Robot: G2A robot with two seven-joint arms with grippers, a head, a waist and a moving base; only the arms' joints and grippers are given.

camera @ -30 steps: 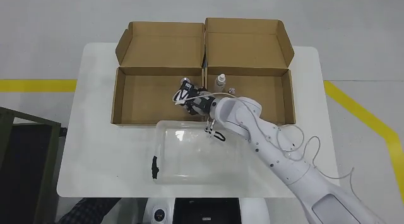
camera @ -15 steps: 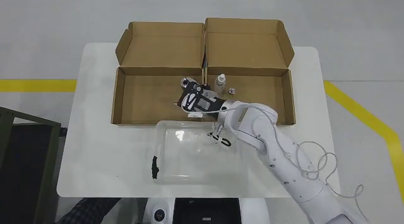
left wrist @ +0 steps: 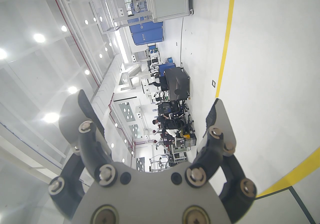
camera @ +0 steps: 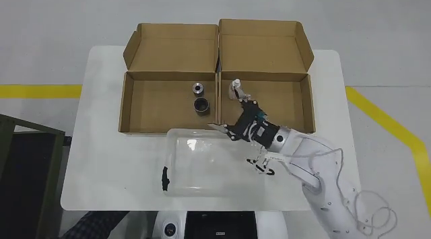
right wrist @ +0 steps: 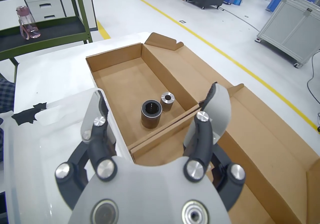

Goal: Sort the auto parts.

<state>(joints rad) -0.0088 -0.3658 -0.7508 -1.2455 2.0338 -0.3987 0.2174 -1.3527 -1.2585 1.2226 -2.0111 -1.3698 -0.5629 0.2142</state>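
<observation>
Right arm (camera: pixel 316 172) is all glossy white rounded shells, with a thin white cable (camera: pixel 339 158) looping loosely alongside it, and the wrist end goes black. Both grippers look like the same build. The right gripper (right wrist: pixel 157 96) and left gripper (left wrist: pixel 150 101) each have a pale grey rounded base plate and black link bars pinned with shiny round-head screws. The fingers (right wrist: pixel 221 100) are curved, silver-grey, and lined with black ridged pads.

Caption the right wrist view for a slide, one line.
Empty, open right gripper facing a dark cylinder and a smaller silver cylinder standing in a cardboard box.
</observation>
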